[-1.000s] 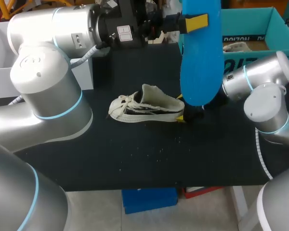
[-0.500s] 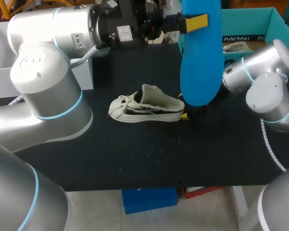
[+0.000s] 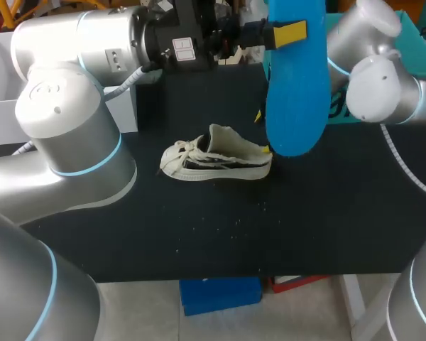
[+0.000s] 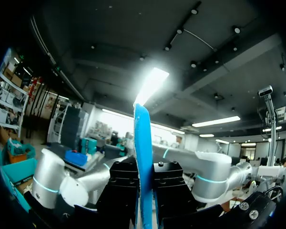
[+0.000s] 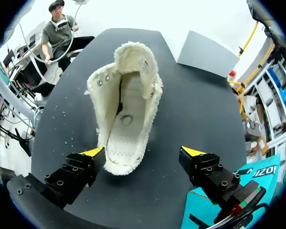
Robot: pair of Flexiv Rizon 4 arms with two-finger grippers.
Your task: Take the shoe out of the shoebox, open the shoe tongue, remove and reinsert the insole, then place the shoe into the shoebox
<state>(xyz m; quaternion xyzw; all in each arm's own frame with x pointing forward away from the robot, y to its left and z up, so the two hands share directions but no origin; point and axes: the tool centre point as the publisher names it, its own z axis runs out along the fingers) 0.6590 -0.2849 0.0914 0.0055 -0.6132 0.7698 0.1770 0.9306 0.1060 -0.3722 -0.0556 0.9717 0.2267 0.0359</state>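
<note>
A white low-top shoe [image 3: 216,160] stands on its sole in the middle of the black table, toe to the left. The right wrist view looks down into the shoe [image 5: 126,119], whose tongue is folded back and whose inside is bare. My right gripper [image 3: 263,133] hovers open above the heel; in its own view the right gripper [image 5: 143,152] has its yellow tips on either side of the heel, clear of it. A blue insole [image 3: 296,78] hangs upright above the table's back, with my left gripper [image 3: 284,33] shut on it. The insole [image 4: 143,167] shows edge-on in the left gripper [image 4: 144,210].
The teal shoebox [image 3: 405,32] stands open at the back right, beside my right arm, and its corner [image 5: 205,214] lies close to the right finger. A white bin [image 3: 0,78] sits at the back left. Bare black tabletop [image 3: 220,234] lies in front of the shoe.
My right arm has lifted from table level beside the heel and swung toward the back, so its gripper now hangs above the heel. The left arm, insole and shoe have not moved.
</note>
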